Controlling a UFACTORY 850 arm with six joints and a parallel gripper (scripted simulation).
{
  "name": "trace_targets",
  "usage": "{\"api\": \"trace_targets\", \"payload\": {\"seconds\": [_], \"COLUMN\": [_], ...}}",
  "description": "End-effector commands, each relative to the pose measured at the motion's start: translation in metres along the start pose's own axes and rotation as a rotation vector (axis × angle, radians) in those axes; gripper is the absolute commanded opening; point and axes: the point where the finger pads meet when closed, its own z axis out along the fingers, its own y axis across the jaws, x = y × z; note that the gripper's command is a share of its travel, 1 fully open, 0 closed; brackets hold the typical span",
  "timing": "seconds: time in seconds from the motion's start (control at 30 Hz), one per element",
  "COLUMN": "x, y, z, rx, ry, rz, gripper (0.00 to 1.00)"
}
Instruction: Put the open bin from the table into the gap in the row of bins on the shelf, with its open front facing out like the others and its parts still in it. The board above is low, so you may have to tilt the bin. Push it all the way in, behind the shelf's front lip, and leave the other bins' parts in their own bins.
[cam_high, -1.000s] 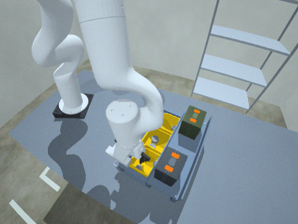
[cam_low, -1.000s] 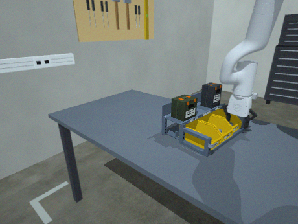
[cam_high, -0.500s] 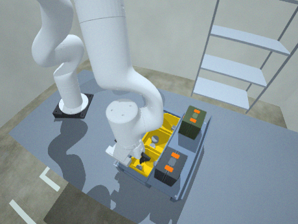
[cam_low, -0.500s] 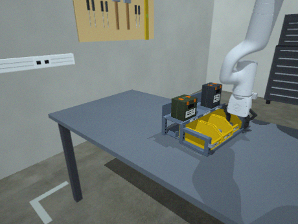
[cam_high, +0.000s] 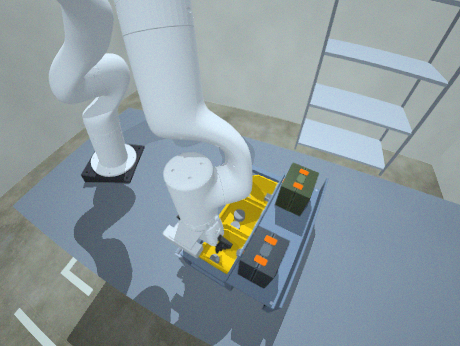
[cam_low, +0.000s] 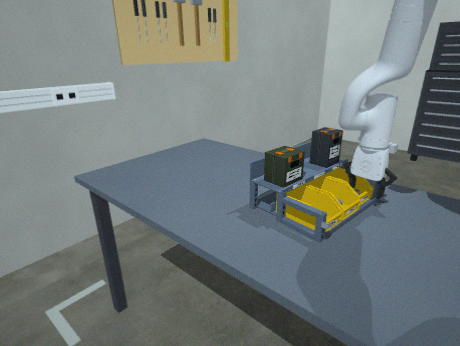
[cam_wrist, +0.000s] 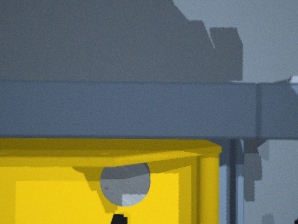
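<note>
Top view: the task's yellow open-front bin (cam_high: 229, 266) (cam_low: 365, 188) (cam_wrist: 50, 192) was, as I judged it, the end one under the end effector (cam_high: 202, 249) (cam_low: 369, 189) (cam_wrist: 207, 221), in line with the other yellow bins (cam_high: 243, 209) (cam_low: 311, 199) on the low blue-grey shelf (cam_high: 206, 270) (cam_low: 303, 207) (cam_wrist: 125, 110). A rounded grey part (cam_high: 215, 258) (cam_wrist: 125, 184) lay in it. The end effector stood released, its dark fingers spread wide, nothing gripped.

Exterior view: thin bin walls, sloped sides, glossy like moulded plastic; likely light and fairly stiff, a little slippery, hardly fragile. Boxy green (cam_high: 297, 192) (cam_low: 280, 167) and dark grey (cam_high: 265, 260) (cam_low: 326, 150) cases with orange patches weighed on the upper board; the shelf, seemingly painted metal, stood on the matt counter (cam_high: 375, 240) (cam_low: 175, 170).

Wrist view: smooth rim, rounded corner, flat bar beside it. Best hold: a wall pinched near the rim, clear of the loose part, which could roll if tilted steeply. If not fully seated, a low, level push would serve. Depth behind the lip: could not tell.

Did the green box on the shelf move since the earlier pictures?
No. The green box sits at the same end of the shelf, beside the yellow bins, as before.
</note>
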Motion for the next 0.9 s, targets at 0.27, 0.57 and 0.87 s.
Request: {"api": "trace_targets", "payload": {"seconds": [0.27,0.57,0.87], "x": [0.000,0.000,0.000], "y": [-0.001,-0.001,-0.001], "z": [-0.017,-0.041,-0.073], "rx": [0.002,0.002,0.002], "ry": [0.000,0.000,0.000], "rz": [0.000,0.000,0.000], "gripper": [1.00,1.00,1.00]}}
